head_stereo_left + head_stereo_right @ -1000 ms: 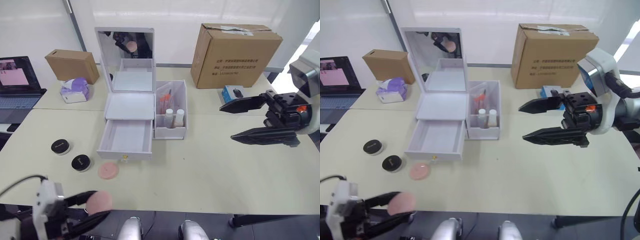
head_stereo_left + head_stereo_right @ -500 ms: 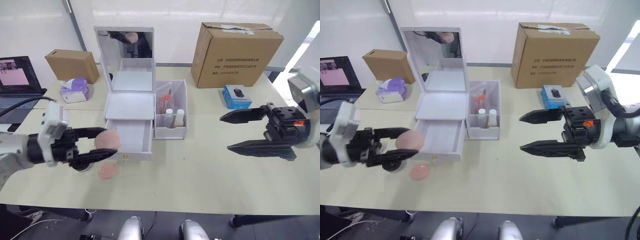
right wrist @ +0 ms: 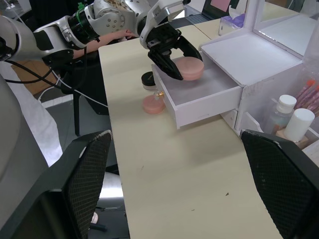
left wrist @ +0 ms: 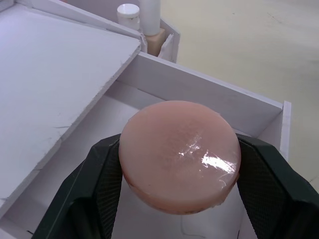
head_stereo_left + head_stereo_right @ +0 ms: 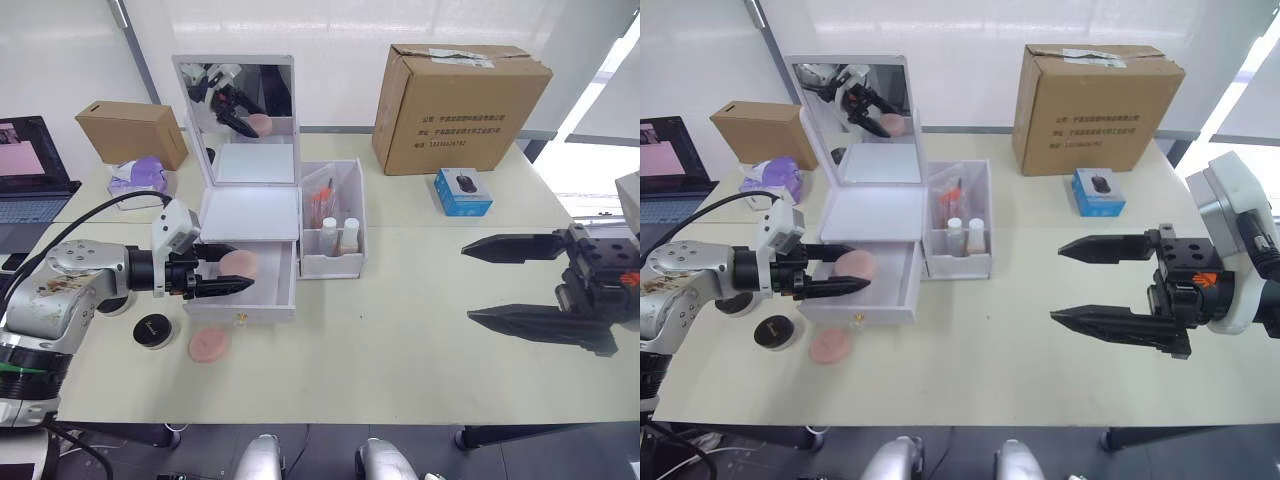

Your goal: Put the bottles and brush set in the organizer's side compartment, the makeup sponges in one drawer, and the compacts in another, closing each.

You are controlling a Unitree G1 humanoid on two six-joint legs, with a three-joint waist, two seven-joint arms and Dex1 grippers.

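Note:
The white organizer [image 5: 254, 214] stands with its mirror lid up and its lower drawer [image 5: 270, 288] pulled open. My left gripper [image 5: 240, 266] is shut on a pink makeup sponge [image 4: 179, 154] and holds it just above the open drawer's inside. A second sponge [image 5: 209, 345] lies on the table in front of the drawer, beside a black-lidded compact [image 5: 150, 329]. Two bottles [image 5: 339, 235] and the brush set [image 5: 323, 198] stand in the side compartment [image 5: 352, 262]. My right gripper [image 5: 467, 281] hangs open over the table's right side, far from the organizer.
A large cardboard box [image 5: 455, 95] and a blue mouse box [image 5: 463, 190] are at the back right. A small cardboard box [image 5: 130, 130], a tissue pack [image 5: 138, 175] and a laptop [image 5: 25, 160] sit at the back left.
My left gripper has carried the pink sponge from the table's near edge up and forward to over the open drawer. The right gripper stays open. The camera has shifted.

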